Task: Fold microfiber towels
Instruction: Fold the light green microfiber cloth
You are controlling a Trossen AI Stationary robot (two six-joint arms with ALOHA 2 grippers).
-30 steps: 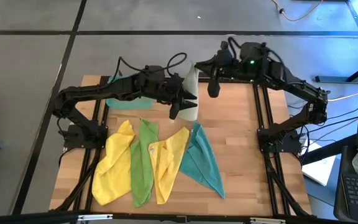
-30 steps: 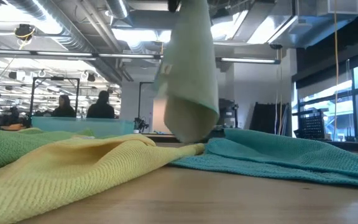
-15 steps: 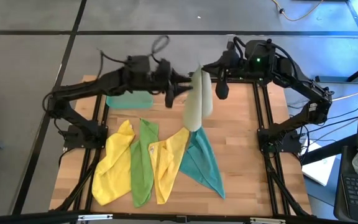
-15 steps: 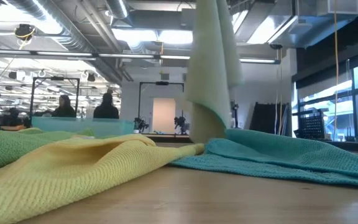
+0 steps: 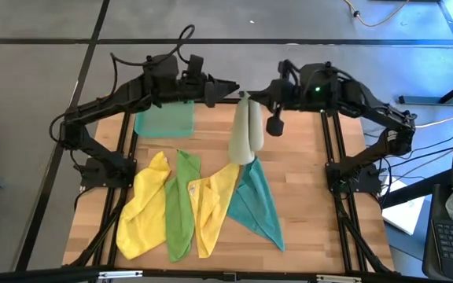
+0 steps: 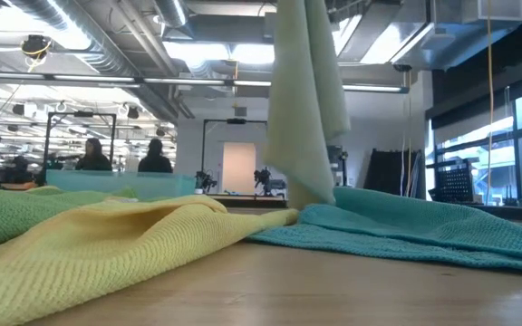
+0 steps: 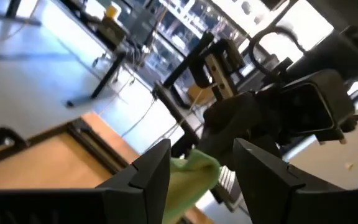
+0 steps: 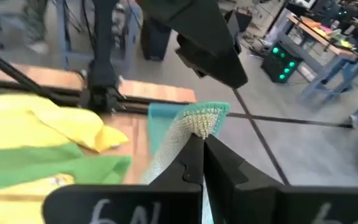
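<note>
A: Where is the olive towel (image 5: 245, 134)?

B: It hangs in the air above the far middle of the counter (image 5: 305, 189), limp and doubled lengthwise. Its lower end touches, or nearly touches, the cloths below, near the yellow towel (image 5: 215, 200) and the teal towel (image 5: 254, 203).

A: What holds it?

B: The right hand (image 5: 244, 95) is clamped tight on its top corner. The right wrist view shows the fingers (image 8: 225, 171) pressed together with the cloth's edge between them.

A: And the left hand (image 5: 230, 85)?

B: It sits just beside that same corner, fingers (image 7: 151, 171) spread apart, with nothing between them.

A: The remaining towels?

B: Four lie in a row on the near half of the counter: a second yellow towel (image 5: 141, 208) on the left, then the green towel (image 5: 180, 204), then the yellow and teal ones, overlapping at their edges. All are crumpled, none folded.

A: Anything else?

B: A translucent teal tray (image 5: 163, 122) lies at the far left of the counter. Two people (image 6: 120, 156) show in the room behind.
</note>
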